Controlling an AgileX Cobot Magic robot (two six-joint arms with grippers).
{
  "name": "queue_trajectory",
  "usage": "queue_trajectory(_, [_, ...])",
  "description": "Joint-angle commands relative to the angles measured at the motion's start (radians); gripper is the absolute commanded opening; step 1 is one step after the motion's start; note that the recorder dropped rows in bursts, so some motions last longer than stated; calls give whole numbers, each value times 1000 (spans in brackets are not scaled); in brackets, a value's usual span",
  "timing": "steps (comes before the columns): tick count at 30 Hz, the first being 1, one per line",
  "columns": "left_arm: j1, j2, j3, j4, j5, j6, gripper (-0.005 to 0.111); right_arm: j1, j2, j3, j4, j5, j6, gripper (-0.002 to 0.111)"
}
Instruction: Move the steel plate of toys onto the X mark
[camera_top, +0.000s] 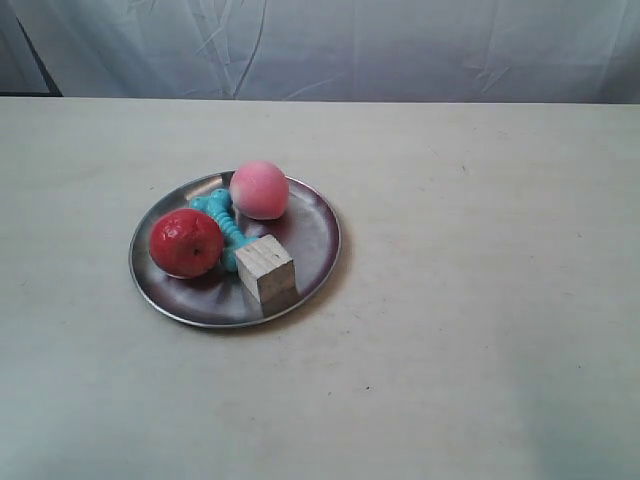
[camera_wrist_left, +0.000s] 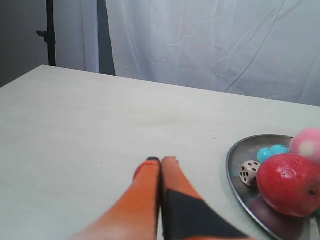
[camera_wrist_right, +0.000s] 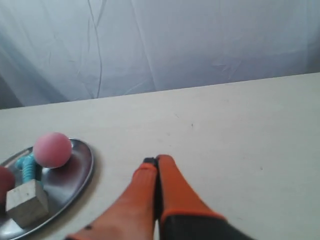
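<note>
The steel plate (camera_top: 312, 232) lies left of the table's middle. It holds a red apple-like ball (camera_top: 186, 243), a pink peach (camera_top: 259, 189), a teal bone toy (camera_top: 222, 217) and a pale wooden cube (camera_top: 264, 267). The white die (camera_wrist_left: 248, 173) shows only in the left wrist view, beside the ball (camera_wrist_left: 289, 184). My left gripper (camera_wrist_left: 161, 160) is shut and empty, over bare table a short way from the plate's rim (camera_wrist_left: 234, 166). My right gripper (camera_wrist_right: 156, 161) is likewise shut and empty, off the plate's other side (camera_wrist_right: 89, 166). Neither arm shows in the exterior view. I cannot make out the X mark.
The pale tabletop (camera_top: 480, 300) stretches wide around the plate. A white cloth backdrop (camera_top: 350, 45) hangs behind the table's far edge. A dark stand (camera_wrist_left: 49, 32) rises beyond a table corner in the left wrist view.
</note>
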Motion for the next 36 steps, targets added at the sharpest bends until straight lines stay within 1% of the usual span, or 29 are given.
queue_trajectory(1, [4,-6,4,3,-11,-1,0,-31,-110,149,29,-81,-5,0])
queue_trajectory(8, [4,-6,4,3,-11,-1,0,-31,-141,267,32,-130,-5,0])
queue_trajectory(12, [4,-6,4,3,-11,-1,0,-31,-141,268,55,-139,-5,0])
queue_trajectory(19, [4,-6,4,0,-11,-1,0,-31,-146,268,65,-129,-102,0])
queue_trajectory(29, [4,-6,4,0,-11,-1,0,-31,-146,268,72,-87,-108,0])
queue_trajectory(36, [4,-6,4,0,-11,-1,0,-31,-146,268,67,-66,-196,0])
